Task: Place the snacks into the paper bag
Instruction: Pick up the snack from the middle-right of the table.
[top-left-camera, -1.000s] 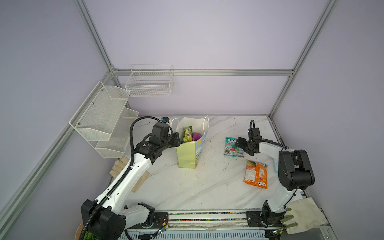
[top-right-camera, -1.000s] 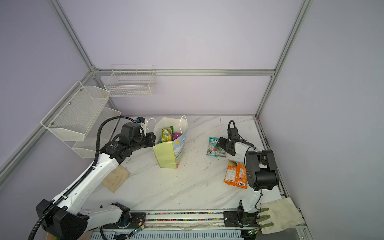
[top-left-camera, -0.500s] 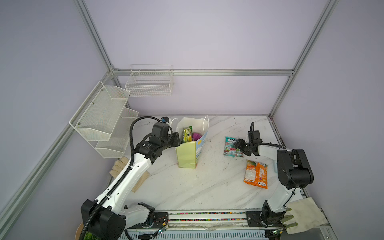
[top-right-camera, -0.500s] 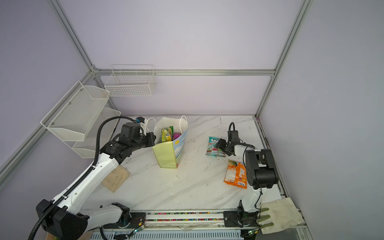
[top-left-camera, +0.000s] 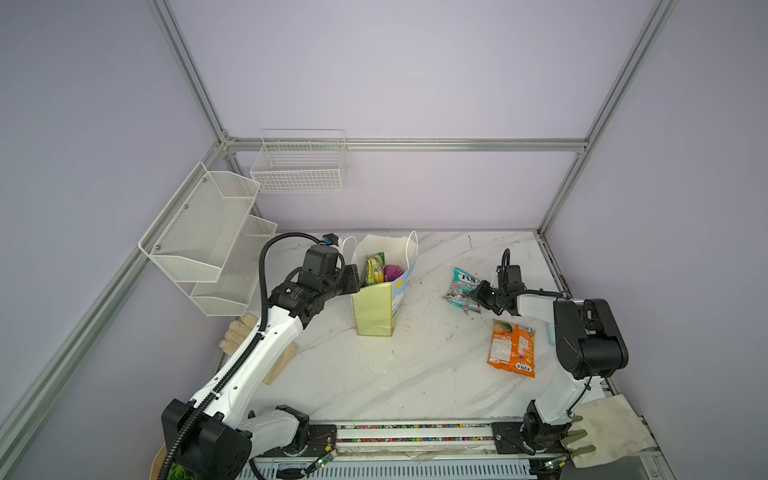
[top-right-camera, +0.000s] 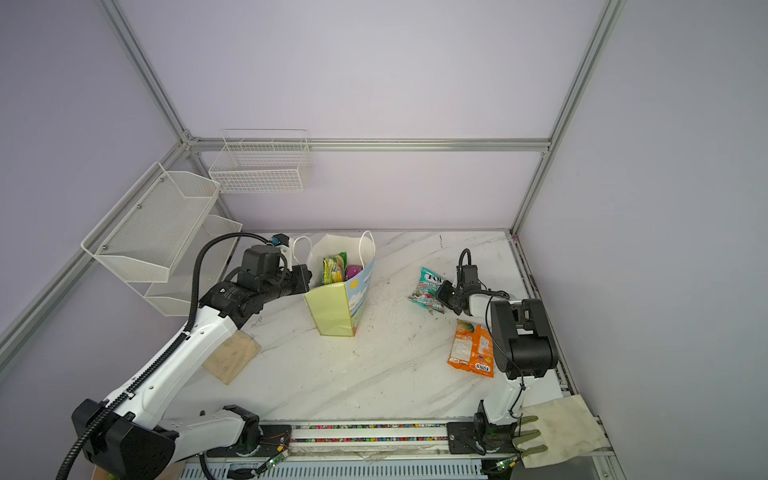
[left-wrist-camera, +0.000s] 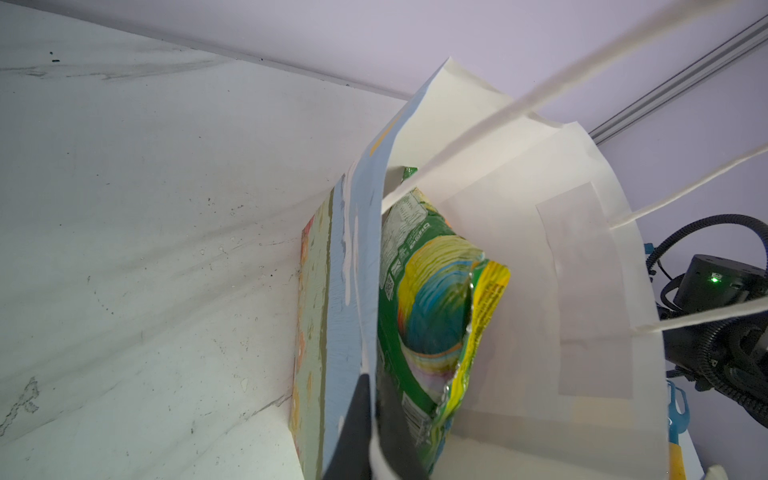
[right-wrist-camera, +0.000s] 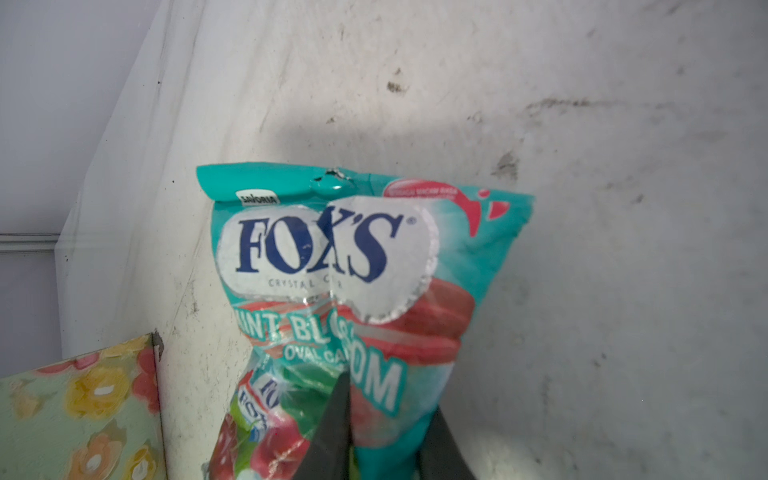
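The paper bag (top-left-camera: 376, 309) (top-right-camera: 332, 309) stands upright mid-table, with a green packet (top-left-camera: 375, 270) (left-wrist-camera: 432, 316) and a purple packet (top-left-camera: 393, 272) sticking up inside it. My left gripper (top-left-camera: 353, 283) (left-wrist-camera: 372, 432) is shut on the bag's wall at its rim. To the right lies a teal FOX'S packet (top-left-camera: 463, 286) (right-wrist-camera: 345, 257). My right gripper (top-left-camera: 478, 297) (right-wrist-camera: 386, 432) is shut on the near end of it. An orange packet (top-left-camera: 512, 347) (top-right-camera: 471, 349) lies flat near the right arm.
White wire baskets (top-left-camera: 299, 166) and mesh shelves (top-left-camera: 199, 237) hang on the back and left walls. A glove (top-left-camera: 239, 330) lies under the left arm. A cloth (top-left-camera: 611, 428) lies at the front right corner.
My right gripper has slid toward the teal FOX'S packet and its jaws have closed from wide open onto it. The left arm and the bag have not moved.
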